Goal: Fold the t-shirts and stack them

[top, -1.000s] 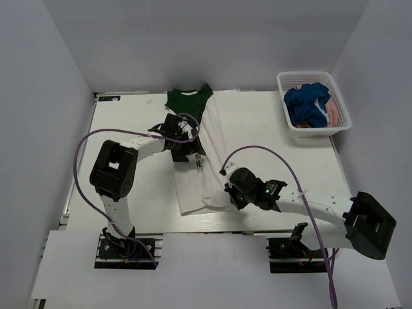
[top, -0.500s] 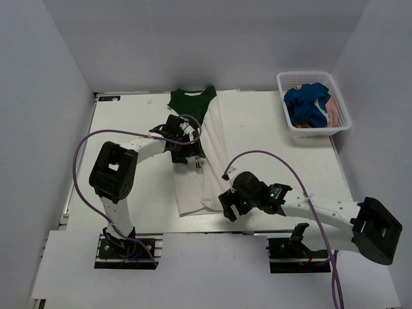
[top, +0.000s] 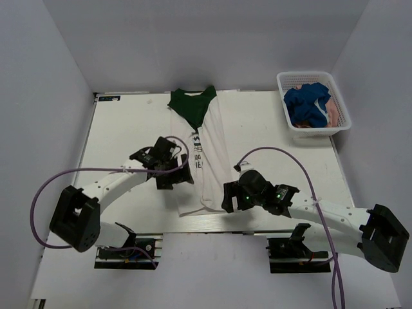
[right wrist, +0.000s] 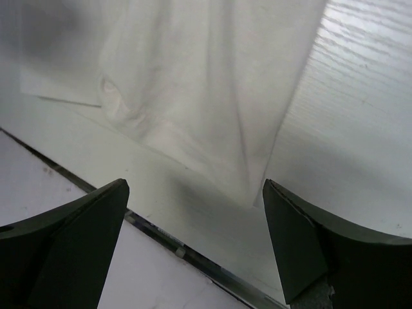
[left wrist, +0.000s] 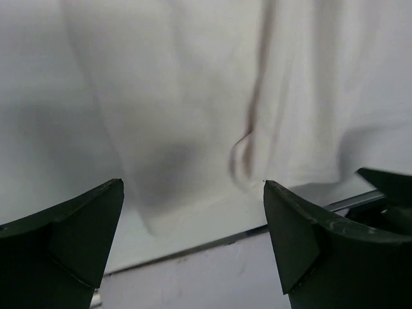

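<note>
Cream t-shirt [top: 207,168] lying lengthwise on table [top: 129,122], left gripper [top: 183,179] spread beside its hem, right gripper [top: 226,197] spread opposite.

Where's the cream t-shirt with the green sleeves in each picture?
Top external: the cream t-shirt lies as a long strip in the middle of the table.
Left wrist: the cream t-shirt fills the upper picture, hem lowest.
Right wrist: the cream t-shirt is upper middle, with a hem corner pointing down.
Shared landmark: the table's near edge, just past the hem in all three.
</note>
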Motion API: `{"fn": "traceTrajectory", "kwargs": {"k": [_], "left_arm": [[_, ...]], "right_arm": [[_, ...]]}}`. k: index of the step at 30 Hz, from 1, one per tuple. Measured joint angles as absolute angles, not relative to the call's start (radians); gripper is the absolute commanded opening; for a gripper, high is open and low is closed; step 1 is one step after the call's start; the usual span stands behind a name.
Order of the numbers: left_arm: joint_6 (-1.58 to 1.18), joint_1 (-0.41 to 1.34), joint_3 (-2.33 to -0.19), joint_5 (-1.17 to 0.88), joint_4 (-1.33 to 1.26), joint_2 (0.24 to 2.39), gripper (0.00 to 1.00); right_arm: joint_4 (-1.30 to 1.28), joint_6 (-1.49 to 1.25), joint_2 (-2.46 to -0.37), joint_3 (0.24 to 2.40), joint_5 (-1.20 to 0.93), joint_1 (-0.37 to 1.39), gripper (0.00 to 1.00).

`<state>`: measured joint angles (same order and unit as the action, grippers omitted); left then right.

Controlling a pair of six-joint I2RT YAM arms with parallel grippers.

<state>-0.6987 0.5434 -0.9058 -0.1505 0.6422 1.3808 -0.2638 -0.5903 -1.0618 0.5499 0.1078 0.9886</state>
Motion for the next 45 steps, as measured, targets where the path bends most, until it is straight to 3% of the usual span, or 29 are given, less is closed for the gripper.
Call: {"fn": "traceTrajectory", "kwargs": {"k": [2, 7, 10, 13, 16, 17, 20, 21, 23, 24, 37, 45], "left_arm": [[-0.732, 0.555, -0.818, -0.139, 0.665, 1.338, 0.98], [-0.816, 0.585, -0.63, -0.194, 0.641, 1.316, 0.87], [-0.848, 0.612, -0.577, -0.234, 0.559, 1.267, 0.75], [-0.867, 0.635, -0.562, -0.254, 0.506, 1.281, 0.54], [-0.879, 0.656, -0.559, -0.259, 0.469, 1.308, 0.36], [-0.88, 0.664, -0.559, -0.261, 0.46, 1.317, 0.22], [-0.885, 0.682, -0.556, -0.26, 0.45, 1.328, 0.06], [-0.884, 0.69, -0.554, -0.259, 0.447, 1.328, 0.0], [-0.89, 0.695, -0.553, -0.258, 0.442, 1.328, 0.0], [-0.892, 0.699, -0.551, -0.258, 0.44, 1.327, 0.0], [-0.917, 0.764, -0.53, -0.26, 0.545, 1.185, 0.0], [-0.905, 0.748, -0.799, -0.152, 0.601, 1.271, 0.0]], "right_arm": [[-0.258, -0.639, -1.064, 0.527, 0.12, 0.976, 0.85], [-0.253, -0.732, -1.07, 0.466, 0.131, 0.948, 0.84], [-0.241, -0.752, -1.075, 0.459, 0.125, 0.934, 0.83], [-0.22, -0.753, -1.089, 0.459, 0.105, 0.925, 0.81], [-0.202, -0.751, -1.109, 0.459, 0.08, 0.92, 0.66], [-0.197, -0.751, -1.118, 0.459, 0.069, 0.919, 0.56], [-0.178, -0.751, -1.157, 0.459, 0.033, 0.918, 0.44], [-0.175, -0.751, -1.169, 0.459, 0.02, 0.918, 0.27], [-0.164, -0.751, -1.191, 0.459, 0.0, 0.916, 0.05], [-0.157, -0.749, -1.2, 0.459, -0.007, 0.916, 0.0], [-0.136, -0.699, -1.172, 0.427, -0.128, 0.948, 0.0], [-0.193, -0.647, -1.309, 0.706, -0.065, 0.927, 0.0]]}}
